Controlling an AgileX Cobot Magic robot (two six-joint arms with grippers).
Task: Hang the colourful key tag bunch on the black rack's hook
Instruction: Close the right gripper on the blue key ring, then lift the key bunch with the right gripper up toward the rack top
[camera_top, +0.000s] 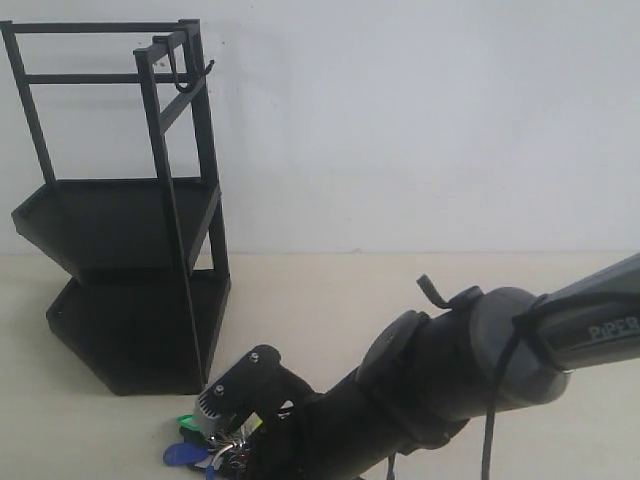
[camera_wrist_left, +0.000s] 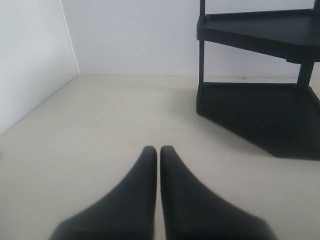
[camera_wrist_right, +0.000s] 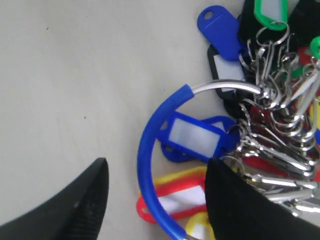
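Exterior view: the tall black metal two-tier rack (camera_top: 130, 300) stands at left of frame on the pale desk (camera_top: 330, 300). The small black J-shaped hook (camera_top: 176, 72) sticks out of its top bar, upper left. The colourful plastic key tag bunch (camera_top: 200, 450) lies flat on the desk at the bottom edge, left of centre, just in front of the rack's lower tray. It is not lifted. The right arm reaches in from the right edge down to it.

Right wrist view: the right tool (camera_wrist_right: 157, 167) is open fairly wide and has hold of nothing. Its two black fingers straddle the bunch's blue plastic-sleeved loop (camera_wrist_right: 145, 150), one over bare desk outside the arc, the other inside the arc over the red and yellow tags. Metal rings and clips are piled beside that finger.

Left wrist view: the left tool (camera_wrist_left: 158, 150) has its fingers pressed together and empty. It is held well above bare desk, with the rack's lower tiers off to one side.

Step, as I judge it: the pick, lined up but not yet closed. Next move calls for closing on the blue loop only, not on the loose rings. Then lift clear and carry up to the upper-left hook, with the loop's opening facing the hook tip. Risk: the tags swing or the loop twists in the grip, and the hook is thin.
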